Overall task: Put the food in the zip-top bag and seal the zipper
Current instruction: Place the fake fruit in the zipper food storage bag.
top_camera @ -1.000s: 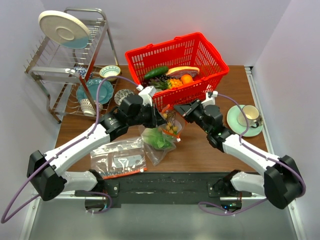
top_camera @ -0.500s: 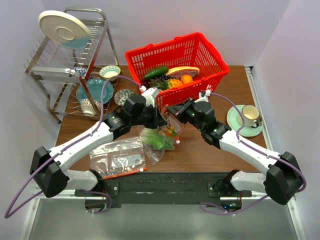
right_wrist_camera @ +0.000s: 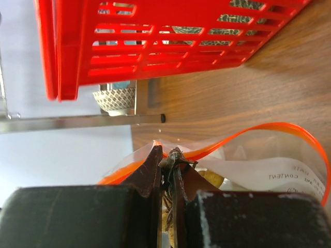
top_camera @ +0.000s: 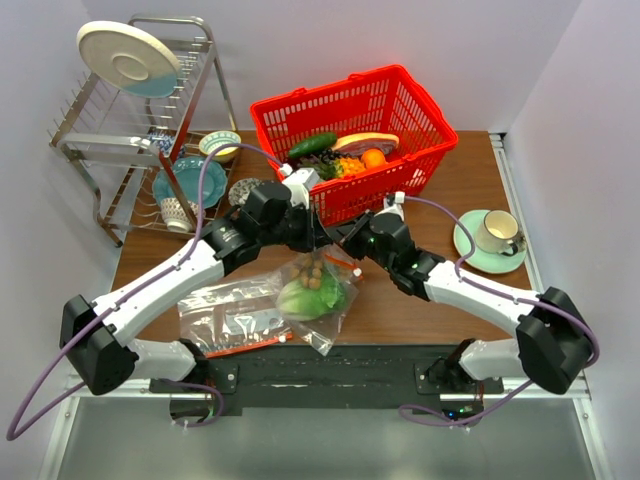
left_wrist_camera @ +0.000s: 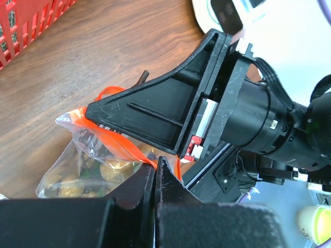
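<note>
The zip-top bag (top_camera: 318, 292) holds the pale-green cabbage (top_camera: 298, 298) and brown nuts (top_camera: 318, 271) in the table's middle. My left gripper (top_camera: 318, 238) is shut on its red-orange zipper strip (left_wrist_camera: 116, 142), seen in the left wrist view at the fingertips (left_wrist_camera: 156, 163). My right gripper (top_camera: 345, 238) meets it at the bag's mouth; in the right wrist view it (right_wrist_camera: 168, 155) is shut on a dry brown stem, with the strip (right_wrist_camera: 248, 135) looping to the right. The dark green cucumber (top_camera: 312, 145) lies in the red basket (top_camera: 432, 120).
A second flat clear bag (top_camera: 232, 318) lies at the front left. The dish rack (top_camera: 95, 140) with plates and bowls stands at the back left. A cup on a green saucer (top_camera: 492, 238) sits at the right. The basket stands just behind both grippers.
My right gripper has moved left to the bag's mouth, right beside my left gripper. The bag has swung toward the front edge and now hangs below both grippers.
</note>
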Robot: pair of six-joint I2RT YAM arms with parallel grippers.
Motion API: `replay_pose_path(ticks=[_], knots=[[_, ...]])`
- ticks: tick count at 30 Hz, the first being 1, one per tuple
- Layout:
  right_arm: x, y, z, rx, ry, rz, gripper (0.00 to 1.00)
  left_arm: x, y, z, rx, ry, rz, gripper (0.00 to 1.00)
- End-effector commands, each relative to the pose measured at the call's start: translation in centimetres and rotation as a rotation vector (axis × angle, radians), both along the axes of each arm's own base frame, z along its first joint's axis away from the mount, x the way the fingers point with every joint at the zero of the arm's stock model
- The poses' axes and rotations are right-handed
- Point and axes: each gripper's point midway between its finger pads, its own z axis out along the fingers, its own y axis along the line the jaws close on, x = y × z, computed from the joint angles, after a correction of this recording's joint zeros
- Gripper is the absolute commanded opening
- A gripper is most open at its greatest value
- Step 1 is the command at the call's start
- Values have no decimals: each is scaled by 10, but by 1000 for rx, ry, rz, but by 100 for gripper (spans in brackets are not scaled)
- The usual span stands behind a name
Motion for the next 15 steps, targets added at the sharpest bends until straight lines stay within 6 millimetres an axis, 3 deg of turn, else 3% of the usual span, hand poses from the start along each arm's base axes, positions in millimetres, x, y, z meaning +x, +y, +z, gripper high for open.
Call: replay_pose_path(ticks=[1, 5, 8, 15], knots=[[1, -3, 4, -88, -107, 34, 0, 5, -6, 47, -91, -125, -22, 0], [-10, 2, 22, -145, -238, 154, 0, 4, -1, 30, -52, -103, -16, 0], [-15, -8, 37, -217, -321, 180, 0, 3, 3, 19, -21, -87, -11, 0], [-38, -22, 59, -320, -496, 291, 0, 14, 19, 24, 62, -132, 59, 0]])
